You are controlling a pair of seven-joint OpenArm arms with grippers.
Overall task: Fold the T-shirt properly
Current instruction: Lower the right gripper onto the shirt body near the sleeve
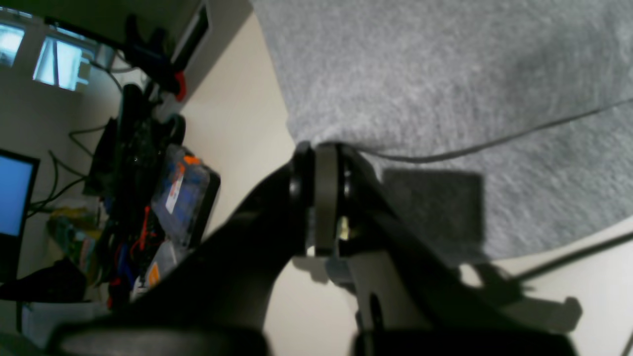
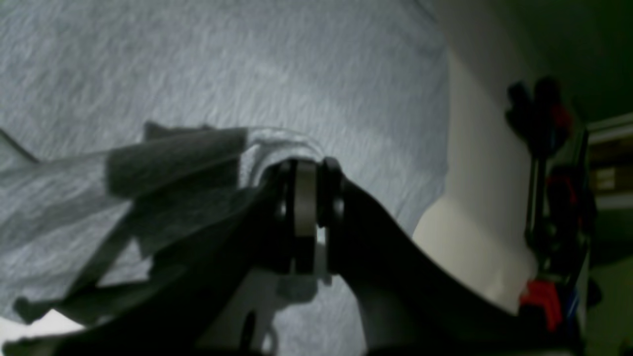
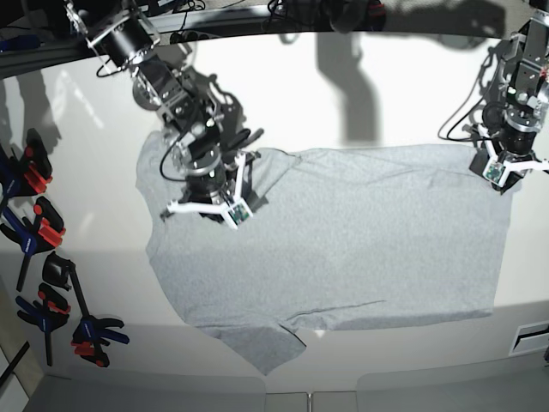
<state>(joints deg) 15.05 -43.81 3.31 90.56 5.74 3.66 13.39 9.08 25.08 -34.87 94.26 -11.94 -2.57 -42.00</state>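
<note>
1. The T-shirt point(image 3: 343, 240) lies spread across the middle of the white counter point(image 3: 386, 86) in the base view, plain grey side up, one sleeve trailing toward the lower centre

2. The right gripper point(image 3: 210, 184), upper left of the base view, has its jaws pinched tight on a raised fold of cloth, as the right wrist view shows

3. The left gripper point(image 3: 502, 163), upper right, has its jaws closed at the shirt's corner edge; they seem to nip the hem

4. The fabric looks light, soft and limp; it will likely sag and crease between the two holds

5. Corners, hem and shoulder seams seem the best places to take hold, keeping the cloth taut
</note>
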